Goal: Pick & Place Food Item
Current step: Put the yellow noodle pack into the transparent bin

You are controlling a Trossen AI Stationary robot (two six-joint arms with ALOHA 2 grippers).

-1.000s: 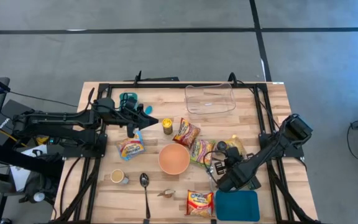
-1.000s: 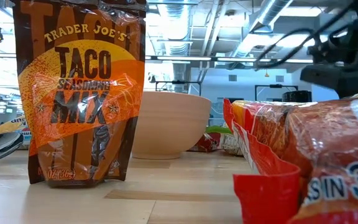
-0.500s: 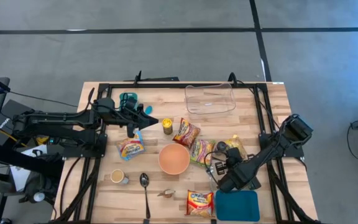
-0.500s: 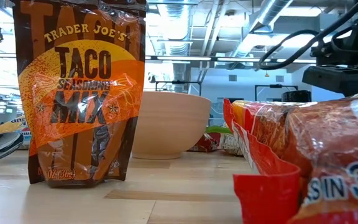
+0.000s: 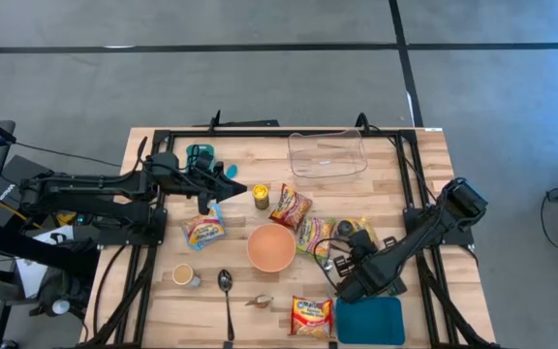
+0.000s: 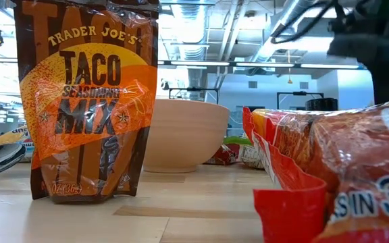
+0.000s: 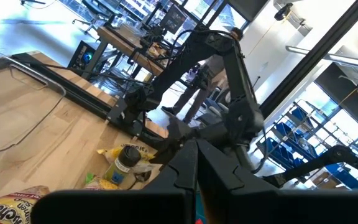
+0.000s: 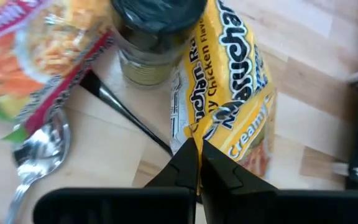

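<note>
The right gripper [image 8: 197, 163] is low over the wooden surface [image 5: 410, 165], its fingers [image 8: 182, 163] pressed together and pinching the edge of a yellow ramen packet [image 8: 229, 99]; the packet is tilted, its pinched end lifted off the surface by the fingertips, and runs away from them; ahead and to one side of the fingers stands a small jar with a black lid [image 8: 151, 31], touching the packet's edge; a metal spoon [image 8: 42, 146] lies beside the fingers, its handle passing close by the fingertips; an orange noodle packet [image 8: 39, 50] lies beyond the spoon; in the high view the right gripper [image 5: 340, 262] is just beside the blue tray [image 5: 369, 320]; the left gripper [image 5: 237, 190] hangs well apart near a small yellow can [image 5: 260, 197], its fingers [image 7: 194, 174] pressed together and holding nothing.
</note>
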